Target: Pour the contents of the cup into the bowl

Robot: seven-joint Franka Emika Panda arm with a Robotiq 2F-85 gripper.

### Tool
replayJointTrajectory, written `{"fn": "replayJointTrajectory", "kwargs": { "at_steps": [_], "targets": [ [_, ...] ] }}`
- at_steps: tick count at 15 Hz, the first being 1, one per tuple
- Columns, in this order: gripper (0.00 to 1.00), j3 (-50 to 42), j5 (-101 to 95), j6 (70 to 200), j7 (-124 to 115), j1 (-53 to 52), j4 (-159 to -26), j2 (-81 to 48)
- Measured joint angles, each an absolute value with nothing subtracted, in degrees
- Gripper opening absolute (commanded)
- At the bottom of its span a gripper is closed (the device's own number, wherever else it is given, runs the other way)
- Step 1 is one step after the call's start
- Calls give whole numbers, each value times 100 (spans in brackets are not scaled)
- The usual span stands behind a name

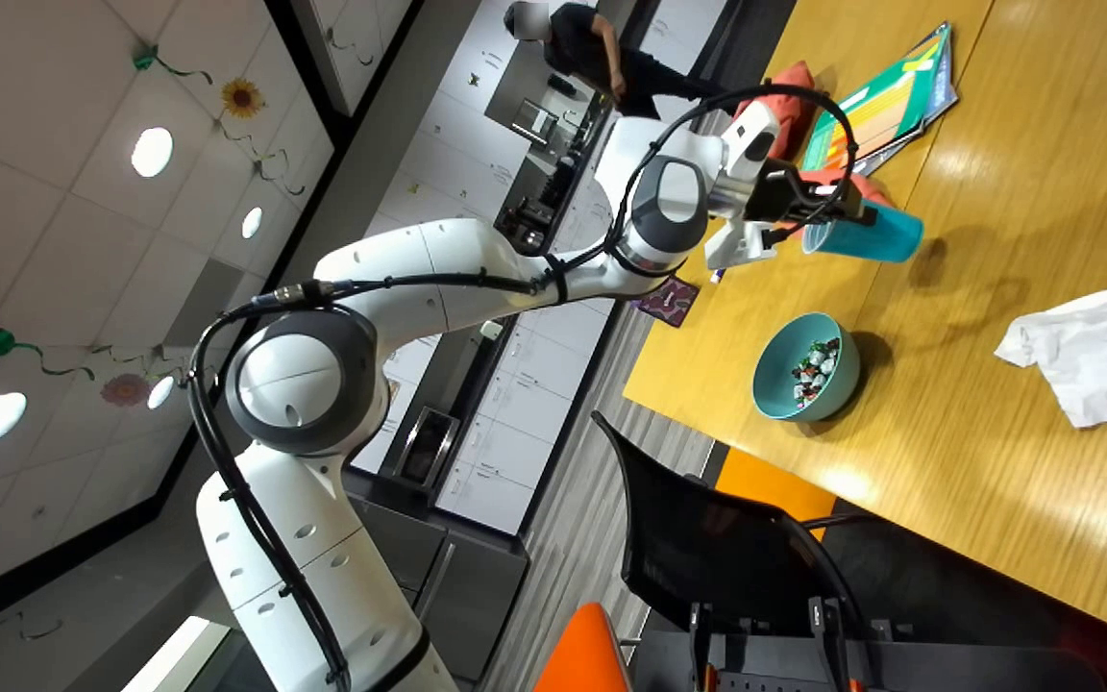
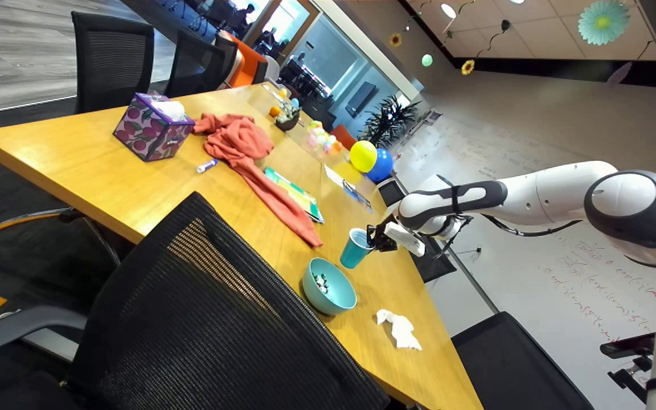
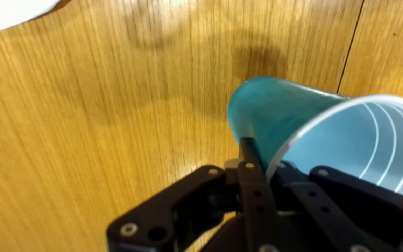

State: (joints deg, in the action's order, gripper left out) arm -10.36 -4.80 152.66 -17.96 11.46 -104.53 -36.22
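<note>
A white robot arm [image 1: 462, 259] holds a teal cup [image 1: 869, 237] over a wooden table [image 1: 1044, 106], its black gripper [image 3: 265, 157] clamped on the cup's wall at the rim, one finger outside and the other inside the mouth. The cup is roughly upright, mouth up, and appears to be just off the tabletop. In an exterior view, the wider teal bowl [image 2: 339, 288] sits nearer the camera and slightly left of the cup, near but not touching, with the contents [image 1: 815, 373], small white, dark and red bits, heaped inside. A coral cloth [image 2: 241, 140] stretches to the far left; a crumpled white sheet [image 2: 401, 330] lies to the bowl's right.

With bits in the bowl and the cup held upright near it, the pour looks finished, and the step in hand is probably setting the cup down. The wrist view shows bare, pale inner wall, but the cup's bottom is hidden, so a leftover piece cannot be ruled out. The next move likely calls for lowering the cup until its base sits flat, then parting the fingers and drawing the gripper straight up, so that the finger in the mouth does not tip the cup over.
</note>
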Motion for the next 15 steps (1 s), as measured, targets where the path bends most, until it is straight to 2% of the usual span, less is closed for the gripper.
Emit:
{"fn": "replayJointTrajectory", "kwargs": {
  "at_steps": [11, 12, 13, 15],
  "targets": [
    [1, -756, 490, 15272, -891, 1442, -10047, -4093],
    [27, -742, 516, 15272, -859, 1467, -10006, -4146],
    [28, -740, 529, 15272, -831, 1480, -9969, -4197],
    [42, -741, 530, 15272, -829, 1486, -9910, -4278]
  ]
}}
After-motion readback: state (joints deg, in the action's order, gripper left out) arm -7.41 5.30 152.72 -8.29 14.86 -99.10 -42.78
